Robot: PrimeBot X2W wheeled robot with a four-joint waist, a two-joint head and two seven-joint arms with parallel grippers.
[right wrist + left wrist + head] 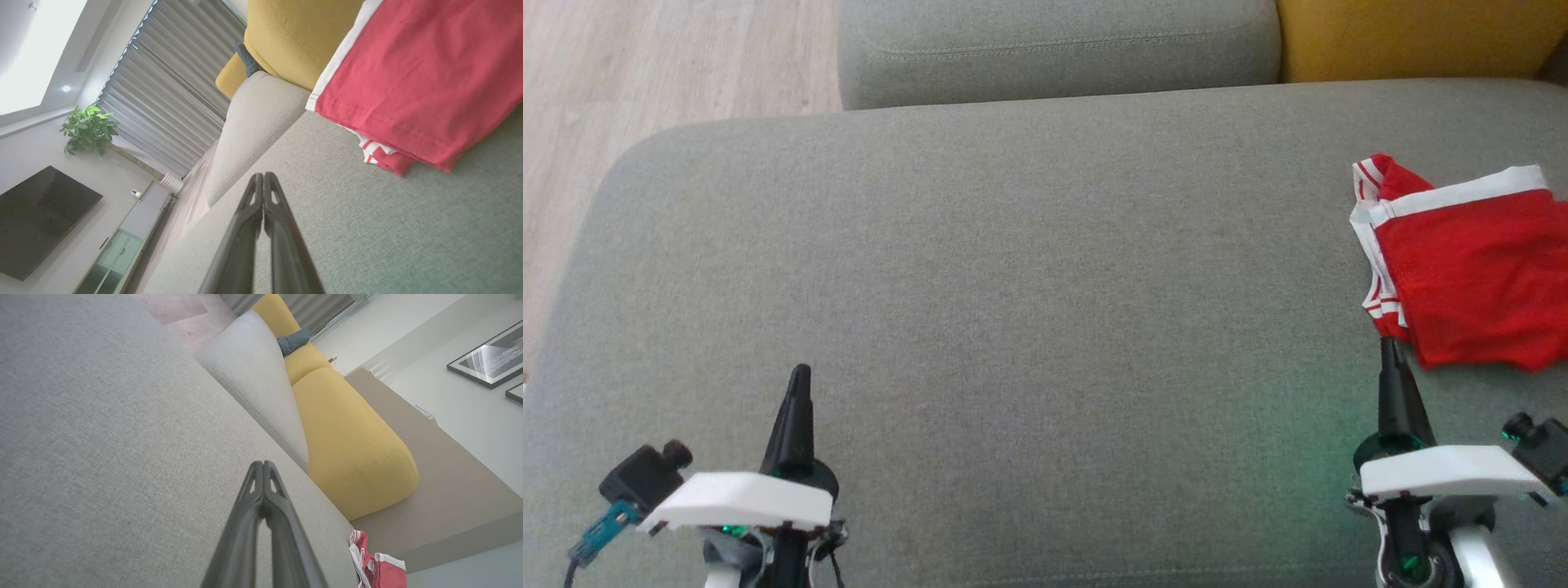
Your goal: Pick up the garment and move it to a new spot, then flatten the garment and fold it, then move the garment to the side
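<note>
The garment (1470, 269) is red with white trim and lies folded at the right edge of the grey sofa seat (1029, 269); it also shows as the garment (421, 77) and as the garment (378, 567). My right gripper (1392, 347) is shut and empty, its tip just below the garment's lower left corner, and whether it touches is unclear. In the right wrist view my right gripper (263, 176) points past the cloth. My left gripper (800, 374) is shut and empty at the lower left, far from the garment; it reads as my left gripper (262, 464).
A grey back cushion (1058, 49) and a yellow cushion (1421, 37) line the far edge of the seat. Wooden floor (645, 82) lies beyond the seat's rounded left edge. A wide stretch of bare grey seat lies between the grippers.
</note>
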